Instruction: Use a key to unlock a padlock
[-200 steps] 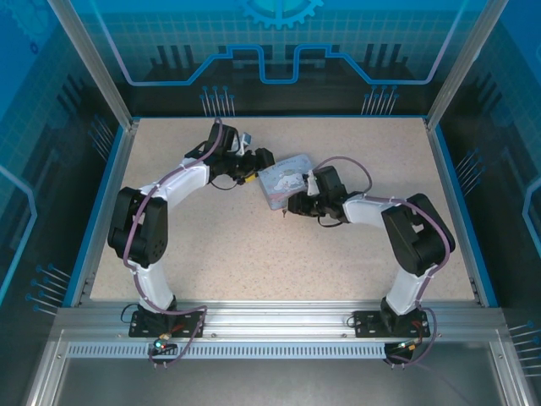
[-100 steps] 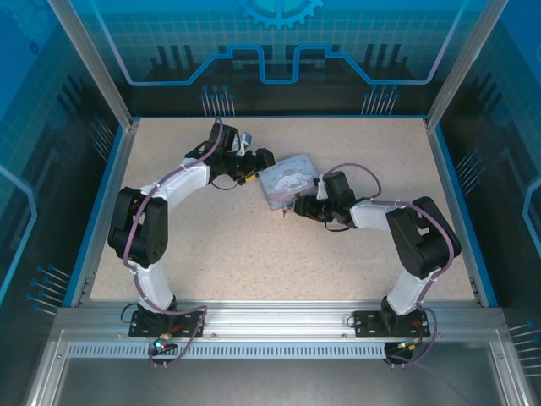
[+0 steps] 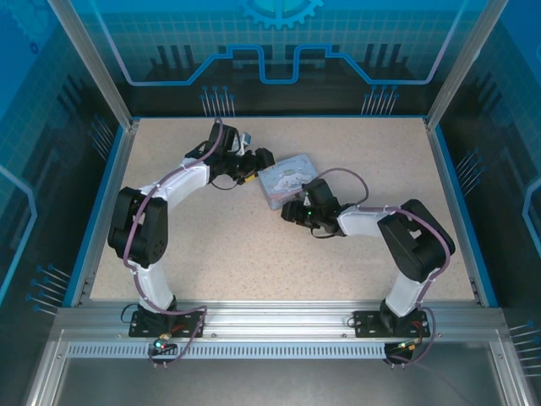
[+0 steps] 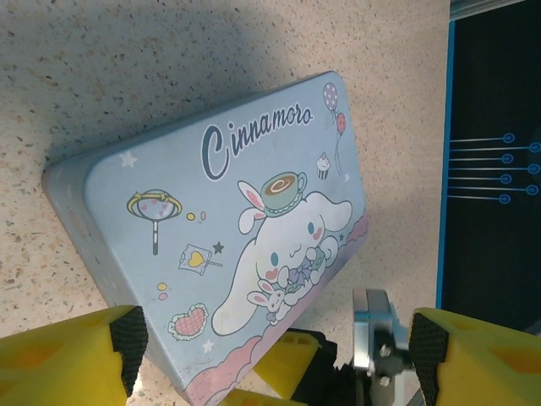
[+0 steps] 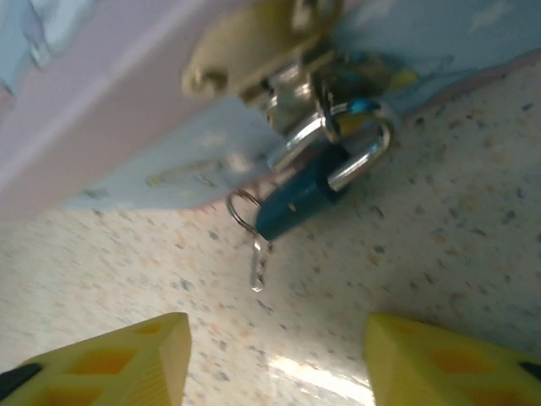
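Observation:
A small dark blue padlock (image 5: 300, 201) hangs by its silver shackle (image 5: 363, 156) from the brass hasp (image 5: 245, 59) of the pale blue cartoon tin (image 4: 228, 220). A wire ring (image 5: 241, 207) at the padlock's lower end carries the thin key (image 5: 259, 264), whose tip rests on the table. My right gripper (image 5: 275, 364) is open just short of the key, with nothing between its yellow fingers (image 5: 110, 359). My left gripper (image 4: 277, 351) stands open wide above the tin's left end. From above, the right gripper (image 3: 290, 210) is at the tin's front edge and the left gripper (image 3: 258, 169) at its left end.
The tin (image 3: 285, 179) lies mid-table on the speckled tabletop (image 3: 254, 254). A blue rim and dark glass walls (image 3: 456, 194) close in the table on its sides and back. Part of the right gripper's yellow finger (image 4: 296, 359) and metal body show under the tin's corner.
My right gripper's jaws have spread apart, and its wrist has shifted left along the tin's front edge. The left arm and the tin have not moved.

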You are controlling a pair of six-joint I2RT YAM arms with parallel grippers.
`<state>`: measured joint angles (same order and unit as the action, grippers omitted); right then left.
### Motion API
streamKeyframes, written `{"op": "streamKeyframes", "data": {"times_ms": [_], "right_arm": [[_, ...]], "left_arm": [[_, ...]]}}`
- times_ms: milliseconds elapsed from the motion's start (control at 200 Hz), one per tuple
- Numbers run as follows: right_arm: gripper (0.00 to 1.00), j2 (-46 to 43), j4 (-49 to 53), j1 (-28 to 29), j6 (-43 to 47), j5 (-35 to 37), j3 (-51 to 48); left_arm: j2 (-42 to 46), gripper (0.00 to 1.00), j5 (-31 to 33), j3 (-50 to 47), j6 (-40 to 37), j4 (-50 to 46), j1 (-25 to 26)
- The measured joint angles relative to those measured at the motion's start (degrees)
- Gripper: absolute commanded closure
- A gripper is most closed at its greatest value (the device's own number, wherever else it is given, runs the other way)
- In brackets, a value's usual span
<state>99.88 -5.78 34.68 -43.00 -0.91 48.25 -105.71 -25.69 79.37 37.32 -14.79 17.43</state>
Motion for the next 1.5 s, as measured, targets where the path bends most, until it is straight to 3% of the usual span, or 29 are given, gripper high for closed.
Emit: {"op": "streamKeyframes", "data": {"times_ms": [210, 410, 775, 1116, 1291, 1496], "right_arm": [[0.31, 0.00, 9.64, 3.58, 11.91, 9.92, 6.71], [0.31, 1.86, 12.87, 3.72, 16.48, 14.64, 9.53], [0.32, 7.10, 14.97, 4.76, 17.33, 19.65, 12.24], [0.33, 8.98, 16.68, 3.08, 12.22, 23.45, 14.71], [0.32, 5.55, 16.28, -1.29, 8.61, 22.08, 11.41], [0.32, -4.15, 8.87, -8.15, 5.79, 11.89, 3.54]], "left_arm": [[0.00, 0.17, 0.48, 1.70, -0.28, -0.83, 0.00], [0.00, 0.17, 2.08, 3.28, -2.12, -3.23, 0.00], [-0.74, 0.17, 5.73, 3.52, -6.19, -8.26, 0.94], [-3.43, 0.17, 7.67, 3.74, -7.85, -11.13, 2.58], [-3.85, 0.17, 7.96, 3.74, -7.93, -11.10, 2.64], [-4.79, 0.17, 8.11, 3.74, -7.93, -11.13, 3.10]]}}
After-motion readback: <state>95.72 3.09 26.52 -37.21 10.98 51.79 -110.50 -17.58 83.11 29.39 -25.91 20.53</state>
